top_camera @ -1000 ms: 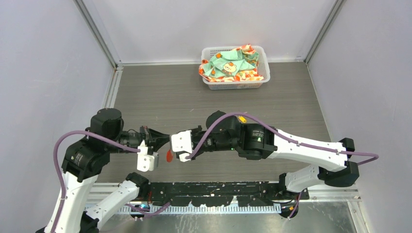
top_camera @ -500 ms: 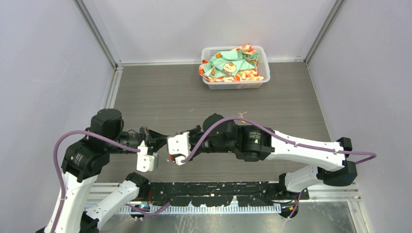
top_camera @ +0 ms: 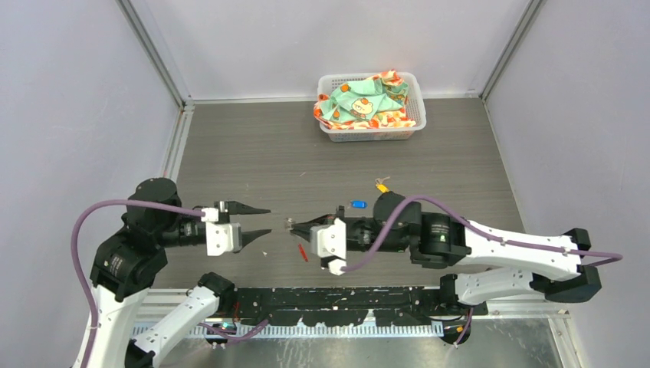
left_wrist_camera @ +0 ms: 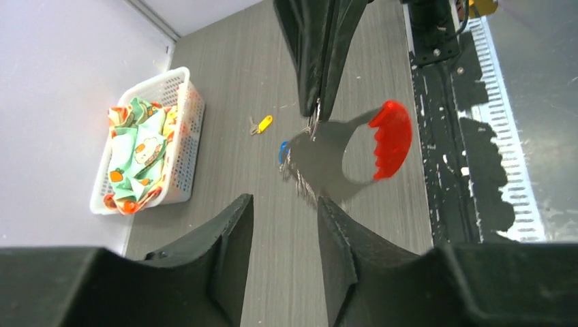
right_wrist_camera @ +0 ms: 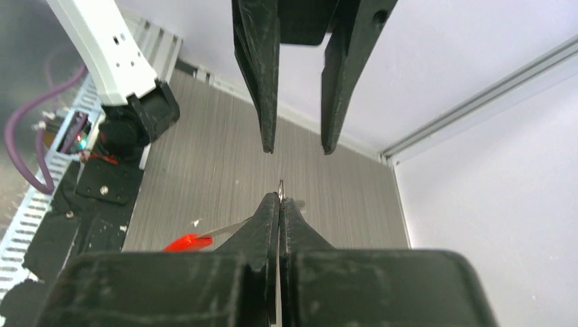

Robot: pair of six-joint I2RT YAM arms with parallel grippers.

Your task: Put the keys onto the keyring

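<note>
We see the right gripper (top_camera: 295, 225) clamped on the thin metal keyring (left_wrist_camera: 388, 139), red plastic tag dangling; the left gripper (top_camera: 267, 221) gapes empty opposite. Blue-tagged key (top_camera: 357, 204) and yellow-tagged key (top_camera: 381, 186) lie on open woodgrain table (top_camera: 253, 153).

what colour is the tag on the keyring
The tag is red, clearest in the left wrist view.

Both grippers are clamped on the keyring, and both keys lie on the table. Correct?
Only the right gripper is clamped on the keyring; the left gripper is open and clear of it, as the top view shows. The yellow key and blue key lie on the table.
</note>
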